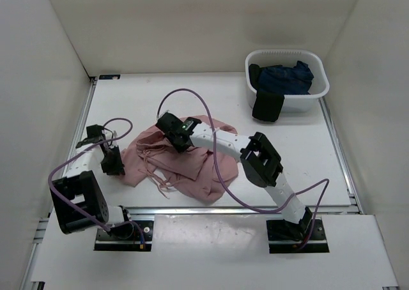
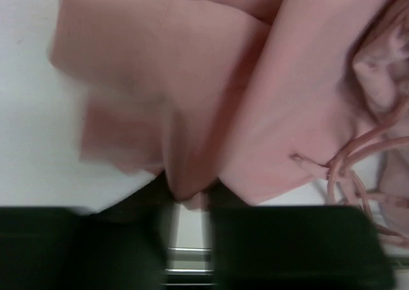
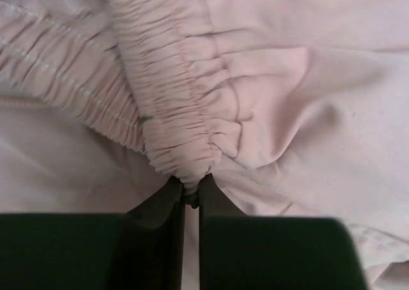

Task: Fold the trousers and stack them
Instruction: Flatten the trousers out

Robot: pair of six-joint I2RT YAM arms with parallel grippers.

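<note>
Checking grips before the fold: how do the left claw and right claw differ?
The left claw is closing on a smooth fold at the left edge of the trousers; the right claw pinches their gathered waistband. The left arm is bent close; the right arm stretches out. Only the right claw is shut on cloth.

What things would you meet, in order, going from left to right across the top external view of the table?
left gripper → trousers → white basket. The right gripper overlaps the trousers, so it is left out.
</note>
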